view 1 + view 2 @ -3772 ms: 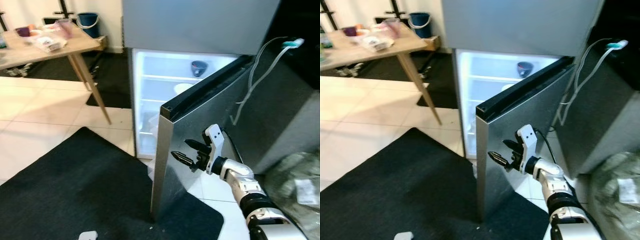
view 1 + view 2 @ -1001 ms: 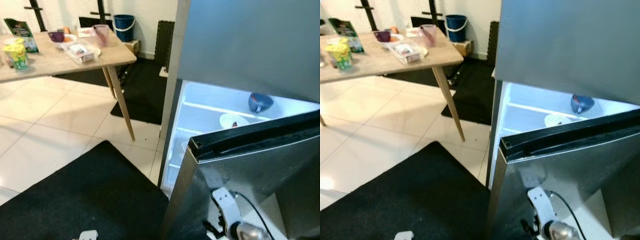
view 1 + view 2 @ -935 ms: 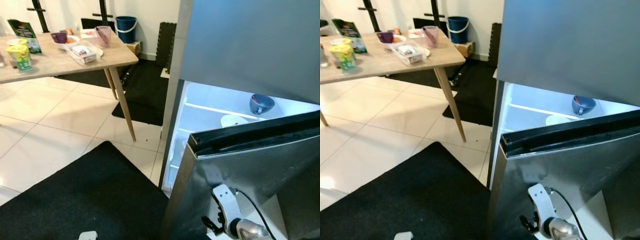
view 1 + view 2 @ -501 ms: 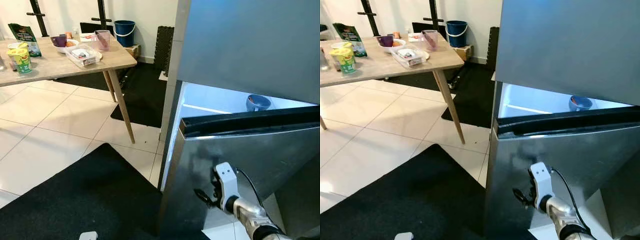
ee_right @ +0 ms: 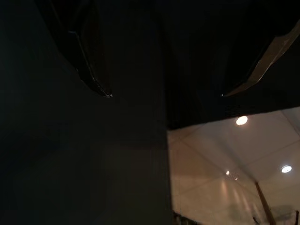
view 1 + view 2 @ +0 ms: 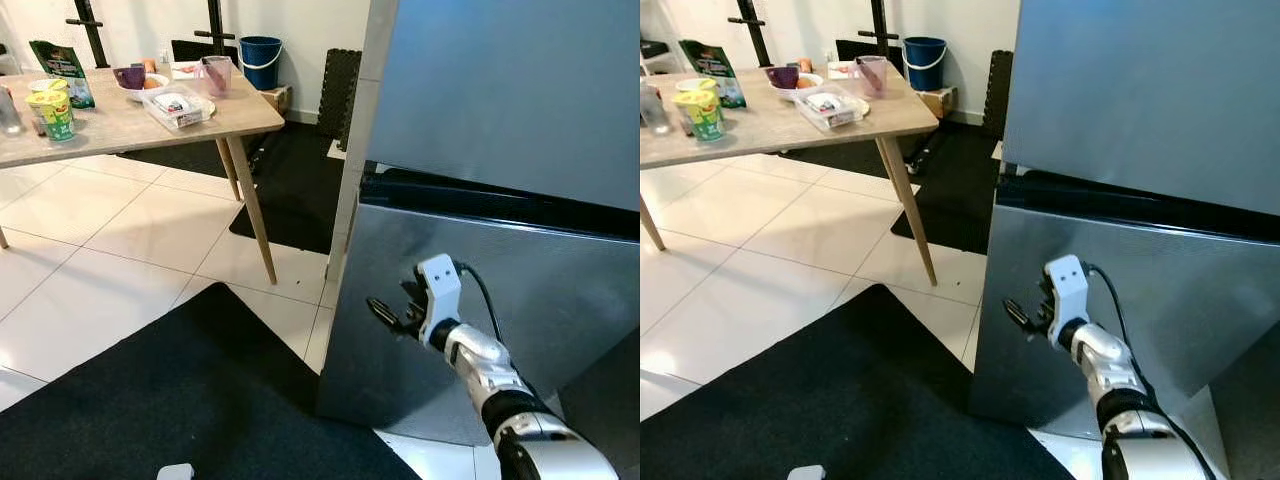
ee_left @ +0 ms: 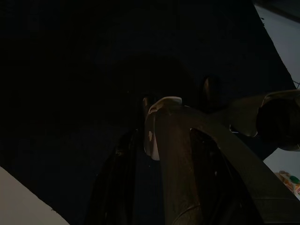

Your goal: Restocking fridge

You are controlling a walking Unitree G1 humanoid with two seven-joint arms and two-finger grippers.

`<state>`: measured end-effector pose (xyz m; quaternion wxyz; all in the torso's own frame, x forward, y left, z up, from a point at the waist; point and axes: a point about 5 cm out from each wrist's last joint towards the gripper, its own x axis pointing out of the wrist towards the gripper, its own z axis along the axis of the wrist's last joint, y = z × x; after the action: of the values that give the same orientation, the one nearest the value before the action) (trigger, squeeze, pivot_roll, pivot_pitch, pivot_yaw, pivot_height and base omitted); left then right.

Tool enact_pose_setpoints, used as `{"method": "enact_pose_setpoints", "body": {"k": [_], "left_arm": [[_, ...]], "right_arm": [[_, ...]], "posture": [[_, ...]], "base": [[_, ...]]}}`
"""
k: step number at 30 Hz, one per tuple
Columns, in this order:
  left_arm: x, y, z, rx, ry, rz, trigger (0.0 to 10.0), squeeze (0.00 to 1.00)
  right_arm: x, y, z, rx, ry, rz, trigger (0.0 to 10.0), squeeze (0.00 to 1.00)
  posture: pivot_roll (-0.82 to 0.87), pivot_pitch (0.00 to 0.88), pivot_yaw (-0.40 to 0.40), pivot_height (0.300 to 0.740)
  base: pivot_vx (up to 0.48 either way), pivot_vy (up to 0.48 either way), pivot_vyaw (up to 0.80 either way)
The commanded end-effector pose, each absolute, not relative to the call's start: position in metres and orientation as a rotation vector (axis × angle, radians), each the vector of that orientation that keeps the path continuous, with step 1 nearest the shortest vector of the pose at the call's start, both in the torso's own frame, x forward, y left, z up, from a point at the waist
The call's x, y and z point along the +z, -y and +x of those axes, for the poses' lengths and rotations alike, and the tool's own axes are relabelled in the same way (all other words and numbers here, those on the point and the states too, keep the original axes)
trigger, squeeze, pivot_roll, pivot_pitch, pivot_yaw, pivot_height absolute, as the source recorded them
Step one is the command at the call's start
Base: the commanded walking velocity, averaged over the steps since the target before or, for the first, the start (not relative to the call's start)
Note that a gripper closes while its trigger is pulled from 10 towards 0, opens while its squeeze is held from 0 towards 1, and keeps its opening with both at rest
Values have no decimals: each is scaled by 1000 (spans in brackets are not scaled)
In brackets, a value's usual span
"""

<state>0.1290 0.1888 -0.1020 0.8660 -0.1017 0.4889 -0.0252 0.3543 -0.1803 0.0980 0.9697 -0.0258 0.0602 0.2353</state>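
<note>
A tiled floor [image 6: 120, 260] and dark mat are seen left of the steel fridge door [image 6: 560, 300], nearly shut. The right gripper [image 6: 392, 316] (its 2 fingers spread, empty) is held against the door's near face, so the door lies directly ahead.

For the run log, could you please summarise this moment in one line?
right gripper: open, against silver lower fridge door | door: nearly shut | left gripper: idle

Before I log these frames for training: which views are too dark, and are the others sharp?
Left wrist view: nearly black, fingers dim. Right wrist view: dark, lamp glints mirrored in the tiled floor. Eye views: bright and sharp, right gripper crisp.
</note>
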Motion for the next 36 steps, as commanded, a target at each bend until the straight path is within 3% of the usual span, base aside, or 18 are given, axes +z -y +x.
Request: {"method": "enact_pose_setpoints", "body": {"k": [1,20,36], "left_arm": [[-105,-187,120,-61,-1055,-205,10000,0],[-106,-186,117,-63,-1060,-207,10000,0],[-111,-198,86,-51,-1099,-196,10000,0]], "right_arm": [[103,180,358,464,-111,-69,10000,0],[142,173,387,332,-74,-142,10000,0],[162,171,400,212,-67,-198,10000,0]], "posture": [[-46,77,-54,740],[-38,94,-58,740],[26,200,-57,740]], "base": [[0,0,0],[0,0,0],[0,0,0]]}}
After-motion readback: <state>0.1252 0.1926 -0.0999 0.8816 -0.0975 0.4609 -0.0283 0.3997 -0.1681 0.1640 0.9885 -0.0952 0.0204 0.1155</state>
